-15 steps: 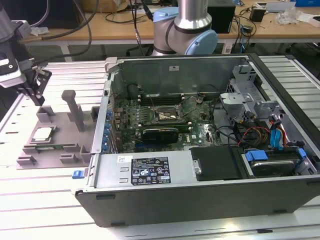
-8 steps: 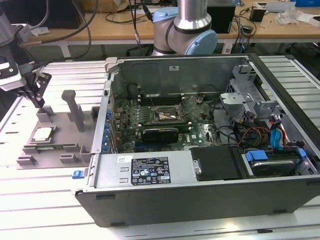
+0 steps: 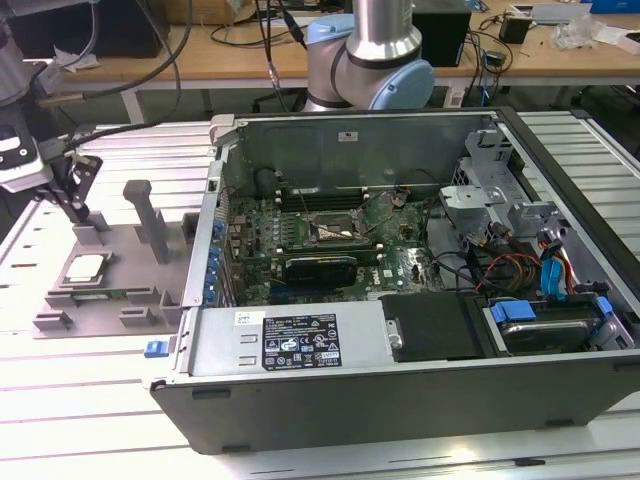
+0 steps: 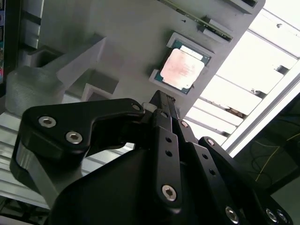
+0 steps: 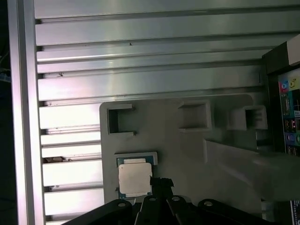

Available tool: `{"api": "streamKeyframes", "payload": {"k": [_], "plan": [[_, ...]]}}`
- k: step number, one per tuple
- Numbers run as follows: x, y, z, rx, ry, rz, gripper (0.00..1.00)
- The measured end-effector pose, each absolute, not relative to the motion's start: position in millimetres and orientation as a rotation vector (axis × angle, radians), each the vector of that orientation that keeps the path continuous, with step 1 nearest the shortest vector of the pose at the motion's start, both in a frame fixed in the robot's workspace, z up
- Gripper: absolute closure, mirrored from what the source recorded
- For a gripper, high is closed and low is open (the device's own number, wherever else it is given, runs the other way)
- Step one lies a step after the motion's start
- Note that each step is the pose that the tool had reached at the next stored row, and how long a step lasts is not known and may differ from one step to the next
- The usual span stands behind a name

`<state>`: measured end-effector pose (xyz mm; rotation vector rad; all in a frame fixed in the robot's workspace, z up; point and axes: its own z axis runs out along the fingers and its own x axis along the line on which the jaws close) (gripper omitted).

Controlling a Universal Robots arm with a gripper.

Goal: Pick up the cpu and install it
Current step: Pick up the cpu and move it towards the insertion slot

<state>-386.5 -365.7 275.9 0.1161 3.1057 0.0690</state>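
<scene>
Offset matters here: the cpu [image 3: 85, 266] lies flat in a pocket near a corner of the holder [image 3: 150, 292], at the exterior view's left. The claw [image 3: 78, 208], pressed together and empty, hangs above the holder, its tip just beside the cpu's edge, not over its middle.

The cpu [image 3: 85, 266] is silver-topped, its holder [image 3: 140, 272] plain grey, the gripper [image 4: 161, 98] black, the motherboard [image 3: 256, 240] green, the table [image 3: 70, 400] ribbed silver.
</scene>
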Motion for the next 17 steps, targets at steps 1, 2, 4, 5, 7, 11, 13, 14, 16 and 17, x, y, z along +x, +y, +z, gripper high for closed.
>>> {"api": "streamKeyframes", "payload": {"k": [1, 2, 4, 5, 7, 11, 13, 14, 16, 17], "plan": [[-387, -366, 274, 0.116, 3.106, 0.069, 0.89], [-389, -366, 271, 0.116, 3.106, 0.069, 0.89], [-391, -366, 267, 0.116, 3.106, 0.069, 0.89], [-392, -366, 265, 0.116, 3.106, 0.069, 0.89], [-394, -367, 262, 0.116, 3.106, 0.069, 0.89], [-400, -368, 254, 0.116, 3.106, 0.069, 0.89], [-403, -369, 250, 0.116, 3.106, 0.069, 0.89], [-404, -369, 249, 0.116, 3.105, 0.069, 0.89], [-406, -369, 246, 0.116, 3.105, 0.069, 0.89], [-406, -369, 245, 0.116, 3.105, 0.069, 0.89]]}}
